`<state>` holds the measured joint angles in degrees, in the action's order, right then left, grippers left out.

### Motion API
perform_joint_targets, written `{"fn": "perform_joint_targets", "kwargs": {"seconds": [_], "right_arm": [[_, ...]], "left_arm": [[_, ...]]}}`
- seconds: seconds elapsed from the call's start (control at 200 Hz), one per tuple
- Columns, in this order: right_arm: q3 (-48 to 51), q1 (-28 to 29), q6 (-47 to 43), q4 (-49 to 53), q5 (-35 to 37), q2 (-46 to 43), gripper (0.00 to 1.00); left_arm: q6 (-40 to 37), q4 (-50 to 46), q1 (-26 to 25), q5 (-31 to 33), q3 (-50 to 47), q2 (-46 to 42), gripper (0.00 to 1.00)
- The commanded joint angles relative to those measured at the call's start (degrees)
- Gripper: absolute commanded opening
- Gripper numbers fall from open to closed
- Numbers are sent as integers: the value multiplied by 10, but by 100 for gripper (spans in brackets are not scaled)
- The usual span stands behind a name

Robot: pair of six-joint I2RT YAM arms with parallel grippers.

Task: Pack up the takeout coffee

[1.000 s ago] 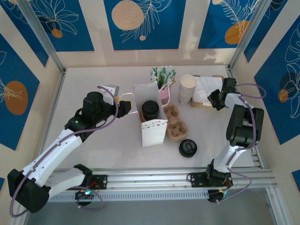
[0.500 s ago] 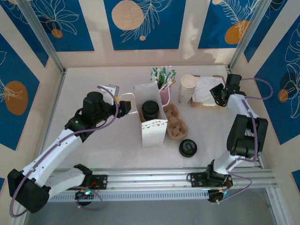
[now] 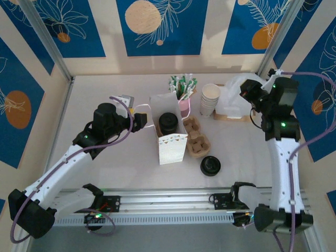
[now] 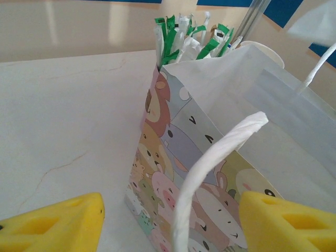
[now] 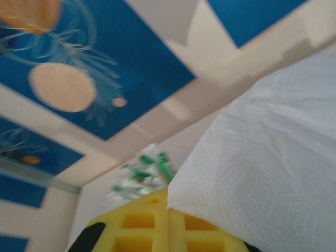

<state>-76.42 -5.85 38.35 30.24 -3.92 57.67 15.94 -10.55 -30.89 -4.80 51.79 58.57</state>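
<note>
Right gripper [image 3: 248,94] has just clamped shut on a napkin [image 3: 233,94] and lifted it, right of the paper bag [image 3: 172,147]. Left gripper [image 3: 140,119] open, straddling the bag's handle [image 4: 220,147]. Takeout coffee [image 3: 168,123] already inside the bag; napkin likely goes in next.

The right gripper [image 5: 168,220] is pinching a white napkin [image 5: 262,152] between its 2 yellow fingers [image 5: 136,231], jaws pressed together; blurred green-and-white sticks [image 5: 140,176], possibly wrapped straws, are standing behind.
</note>
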Motion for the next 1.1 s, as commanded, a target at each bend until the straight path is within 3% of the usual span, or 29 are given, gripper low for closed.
{"fn": "perform_joint_targets", "kwargs": {"seconds": [0.0,0.11,0.335,0.46,0.54,0.885,1.096], "right_arm": [[-46,17,1,52,-114,-24,0],[-102,86,19,50,-151,-33,0],[-196,331,24,44,-105,0,0],[-239,473,-22,59,-42,34,0],[-265,527,-58,110,16,61,0],[-179,537,-82,217,141,91,0],[-197,531,-125,318,148,131,0]], "left_arm": [[-9,1,-9,4,5,-9,69],[-9,2,-10,3,5,-7,69],[-11,1,-12,8,5,-6,69],[-12,1,-12,9,5,-3,69],[-12,-1,-13,8,5,-2,69],[-14,-1,-15,10,5,-4,69],[-15,-2,-16,11,6,-5,69]]}}
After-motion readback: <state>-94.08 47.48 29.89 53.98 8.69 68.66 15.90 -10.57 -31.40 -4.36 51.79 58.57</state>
